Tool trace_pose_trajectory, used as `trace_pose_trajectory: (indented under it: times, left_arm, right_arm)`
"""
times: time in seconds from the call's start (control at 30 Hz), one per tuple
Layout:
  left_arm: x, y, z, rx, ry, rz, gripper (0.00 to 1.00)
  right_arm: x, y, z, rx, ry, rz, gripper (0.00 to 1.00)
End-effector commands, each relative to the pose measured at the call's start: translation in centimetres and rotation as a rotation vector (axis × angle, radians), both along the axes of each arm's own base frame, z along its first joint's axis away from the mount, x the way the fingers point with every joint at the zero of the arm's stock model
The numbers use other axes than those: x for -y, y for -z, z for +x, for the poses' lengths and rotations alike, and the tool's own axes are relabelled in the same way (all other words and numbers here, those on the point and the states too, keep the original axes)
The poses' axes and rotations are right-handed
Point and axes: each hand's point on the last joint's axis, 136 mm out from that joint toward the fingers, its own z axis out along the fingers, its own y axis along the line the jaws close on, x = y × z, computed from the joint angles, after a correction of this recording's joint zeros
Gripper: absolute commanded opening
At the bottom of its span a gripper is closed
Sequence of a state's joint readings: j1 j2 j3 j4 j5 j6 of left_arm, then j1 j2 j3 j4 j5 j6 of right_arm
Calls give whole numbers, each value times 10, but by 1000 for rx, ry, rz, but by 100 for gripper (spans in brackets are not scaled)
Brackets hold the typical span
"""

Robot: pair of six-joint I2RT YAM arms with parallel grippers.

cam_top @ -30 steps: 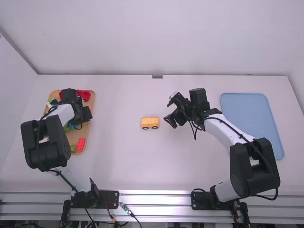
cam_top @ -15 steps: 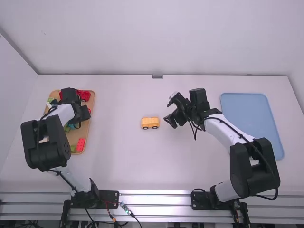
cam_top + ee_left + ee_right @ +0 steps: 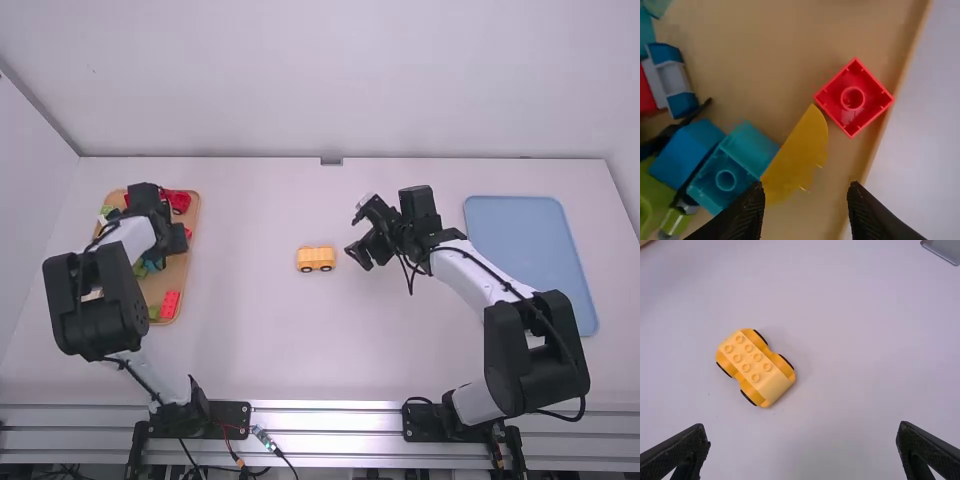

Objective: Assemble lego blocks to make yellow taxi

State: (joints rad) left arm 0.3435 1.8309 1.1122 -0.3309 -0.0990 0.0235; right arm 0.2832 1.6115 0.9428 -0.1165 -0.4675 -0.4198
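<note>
Bricks (image 3: pixel 171 304) lay in my left tray (image 3: pixel 180 272) | car base (image 3: pixel 316 259) stood on the table (image 3: pixel 300 350), between that and my right tray (image 3: pixel 525 245)

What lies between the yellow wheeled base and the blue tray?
In the high view, the right gripper and part of the right arm come between the wheeled base and tray.

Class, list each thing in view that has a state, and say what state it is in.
Left gripper: open
Right gripper: open
Yellow car: upright on its wheels, studs bare
Square red block: hollow side up
Teal block: hollow side up
Tan tray: holding pieces
Blue tray: lying flat
</note>
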Motion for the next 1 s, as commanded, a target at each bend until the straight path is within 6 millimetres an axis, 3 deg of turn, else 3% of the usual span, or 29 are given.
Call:
trace_pose_trajectory:
  times: [0.0,0.37,0.57,0.97]
  left_arm:
    - [-15,-9,3,-13,18,83,47]
    - [-14,-10,10,11,190,58,66]
    - [-15,-10,9,68,260,-37,61]
    - [-7,-4,11,73,378,-51,70]
  right_arm:
    - [1,-7,-2,14,1,6,99]
    - [1,-6,-2,12,2,6,99]
    - [1,-7,-2,14,1,6,99]
    - [1,-7,-2,13,2,7,99]
